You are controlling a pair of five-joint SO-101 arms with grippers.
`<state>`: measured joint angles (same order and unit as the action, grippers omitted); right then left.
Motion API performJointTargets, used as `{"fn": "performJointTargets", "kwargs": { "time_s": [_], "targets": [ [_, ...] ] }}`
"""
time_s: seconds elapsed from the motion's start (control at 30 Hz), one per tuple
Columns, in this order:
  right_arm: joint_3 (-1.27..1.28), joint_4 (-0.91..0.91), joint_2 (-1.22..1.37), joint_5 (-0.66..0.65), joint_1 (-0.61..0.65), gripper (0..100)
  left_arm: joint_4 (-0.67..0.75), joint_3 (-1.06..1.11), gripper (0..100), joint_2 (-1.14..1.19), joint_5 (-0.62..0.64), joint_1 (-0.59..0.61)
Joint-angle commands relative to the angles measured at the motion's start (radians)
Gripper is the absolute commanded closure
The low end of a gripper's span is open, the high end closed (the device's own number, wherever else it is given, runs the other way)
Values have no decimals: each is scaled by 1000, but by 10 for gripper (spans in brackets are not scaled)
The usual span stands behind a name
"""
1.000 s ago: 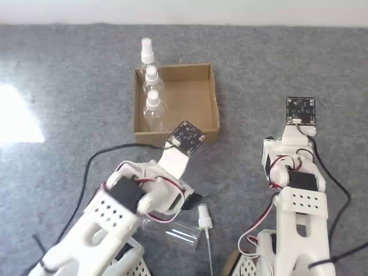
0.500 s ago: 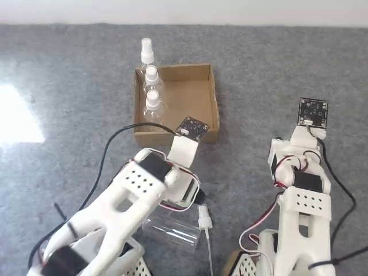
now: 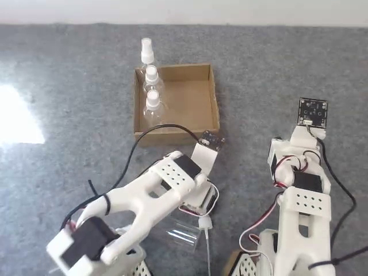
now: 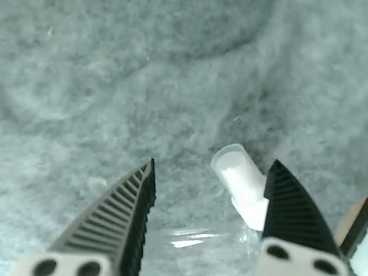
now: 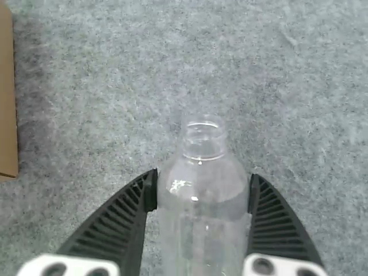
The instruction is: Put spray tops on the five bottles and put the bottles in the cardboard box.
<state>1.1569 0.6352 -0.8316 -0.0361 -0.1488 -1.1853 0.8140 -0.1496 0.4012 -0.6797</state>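
A white spray top (image 4: pixel 238 184) lies on the grey table between the fingers of my open left gripper (image 4: pixel 213 167); it is nearer one finger. In the high view this spray top (image 3: pixel 204 221) and its thin tube lie beside a clear bottle (image 3: pixel 175 234) on its side, under the left arm (image 3: pixel 172 181). My right gripper (image 5: pixel 202 175) is shut on a clear, topless bottle (image 5: pixel 198 195). Two topped bottles (image 3: pixel 152 100) stand along the left wall of the cardboard box (image 3: pixel 214 98). A third topped bottle (image 3: pixel 147 50) stands in its far left corner.
The right arm (image 3: pixel 299 178) stands to the right of the box, over its bottle. Grey felt covers the table, with free room to the left of the box and between the arms. The box's right half holds nothing.
The left arm swung right and stretched out low over the spray top. The right arm shifted slightly away a second ago, then kept still.
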Motion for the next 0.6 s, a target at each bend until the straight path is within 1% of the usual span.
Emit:
{"fn": "performJointTargets", "kwargs": {
  "time_s": [0.0,0.17,0.4,0.57],
  "targets": [
    [-34,-30,-41,3,-7,830,18,-59,710,28,21,-12],
    [-35,-30,-41,3,-7,830,43,-67,712,69,21,-31],
    [-35,-30,-41,2,-7,830,44,-68,713,86,21,-161],
    [-35,-30,-41,2,-8,830,44,-68,728,84,18,-163]
  ]
}}
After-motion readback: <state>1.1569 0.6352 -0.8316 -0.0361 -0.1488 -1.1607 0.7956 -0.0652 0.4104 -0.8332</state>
